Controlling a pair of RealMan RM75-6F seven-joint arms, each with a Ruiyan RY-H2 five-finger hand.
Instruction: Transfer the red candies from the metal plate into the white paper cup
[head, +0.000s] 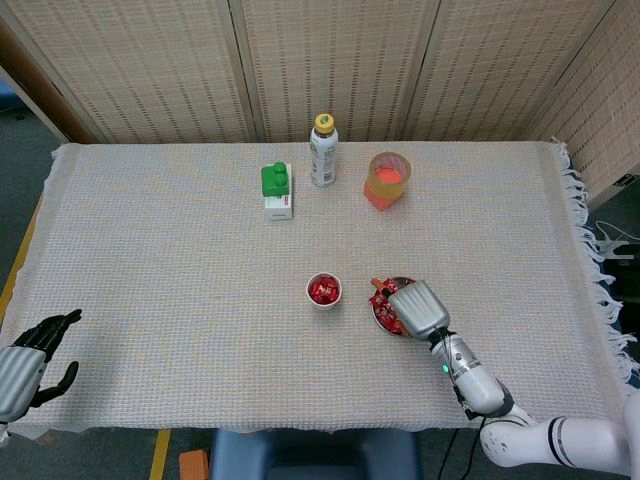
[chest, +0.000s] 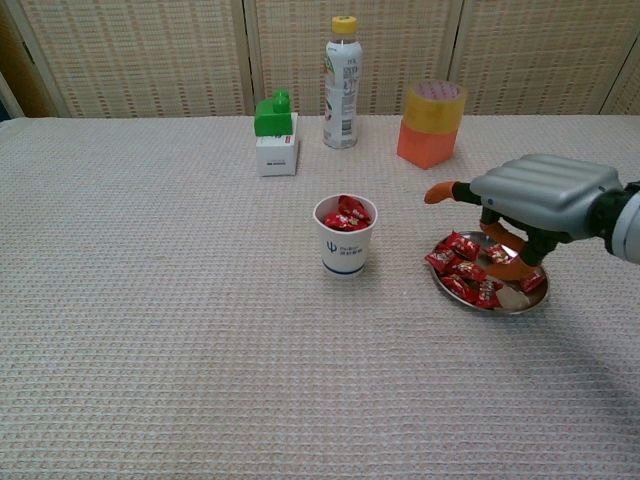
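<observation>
The white paper cup (chest: 346, 236) (head: 323, 291) stands mid-table with several red candies in it. To its right lies the metal plate (chest: 505, 303) (head: 379, 318) holding several red candies (chest: 458, 263) (head: 380, 291). My right hand (chest: 535, 208) (head: 417, 309) hovers over the plate's right part, palm down, fingers spread and curved downward, with nothing seen in it. It hides part of the plate. At the table's near left corner my left hand (head: 28, 358) hovers open; only the head view shows it.
Along the back stand a green-topped white box (chest: 272, 135) (head: 276, 190), a yellow-capped bottle (chest: 341, 83) (head: 322, 151) and an orange-and-yellow container (chest: 431, 125) (head: 387, 180). The woven cloth (chest: 160, 330) covers the table; its fringed edge (head: 590, 240) runs down the right side.
</observation>
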